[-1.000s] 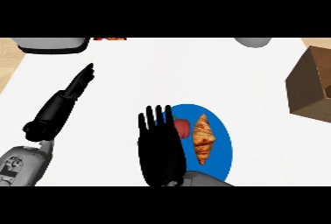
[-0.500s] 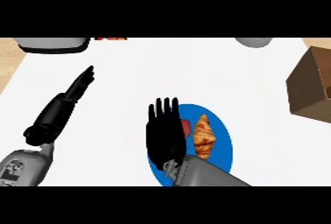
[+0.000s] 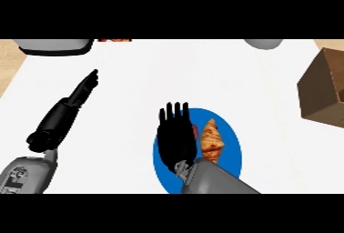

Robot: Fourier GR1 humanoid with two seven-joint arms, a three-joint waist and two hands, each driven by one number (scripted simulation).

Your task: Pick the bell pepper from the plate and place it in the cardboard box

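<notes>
A: How far along was the job?

B: Barely started, by my reading. The pepper [image 3: 194,129] was on the blue plate [image 3: 232,150], showing only as a red sliver at the edge of the right hand [image 3: 176,139]. Nothing had been lifted.

A: And that hand, what was it doing?

B: It hung over the left half of the plate, fingers straight and spread apart, pointing away from the robot. They weren't curled round anything. It covered most of the pepper, so I couldn't tell whether it touched it.

A: What else was on the plate?

B: A croissant [image 3: 211,140], just right of the pepper and the hand.

A: The box?

B: The cardboard box [image 3: 321,93] stood well apart at the right edge of the worktop [image 3: 201,73], open side up. I could see nothing in it, though part of it was cut off by the edge of the view.

A: And the other arm?

B: The left hand [image 3: 84,89] lay out on the left of the worktop, fingers straight and together, holding nothing, resting.

A: So what remained?

B: I'd say everything: closing on the pepper, lifting it, carrying it right to the box and letting go.
</notes>
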